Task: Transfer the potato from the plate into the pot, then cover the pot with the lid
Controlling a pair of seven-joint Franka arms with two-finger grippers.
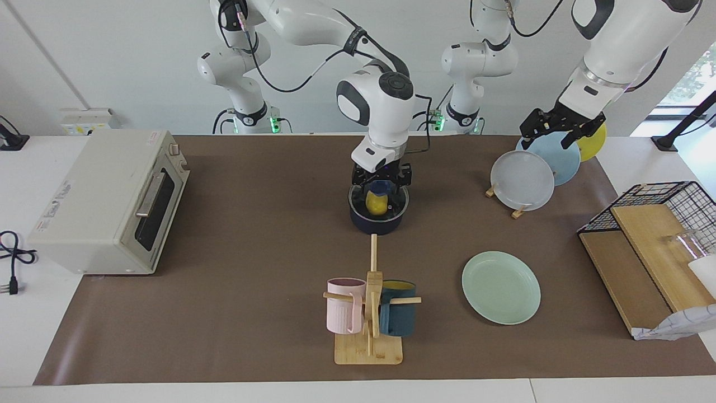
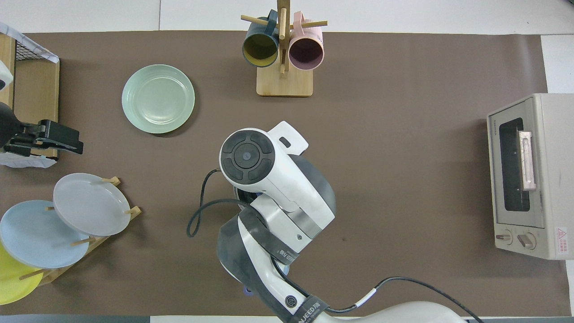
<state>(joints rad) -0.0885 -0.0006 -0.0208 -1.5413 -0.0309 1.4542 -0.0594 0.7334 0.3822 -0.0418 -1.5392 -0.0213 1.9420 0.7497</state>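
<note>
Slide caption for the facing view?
Right pincer above glass lid on navy pot holding yellow potato; mint plate empty.

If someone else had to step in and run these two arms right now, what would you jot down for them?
Right claw: directly over the pot, at the blue knob of the lid; grip unclear.
Left claw: waiting above the upright rack plates, holding nothing.
Potato: already in the pot, visible through the glass.
Plate: empty, near the mug stand.
Done: potato moved, lid at the pot.
Left: confirm the lid sits flat, then withdraw.
</note>
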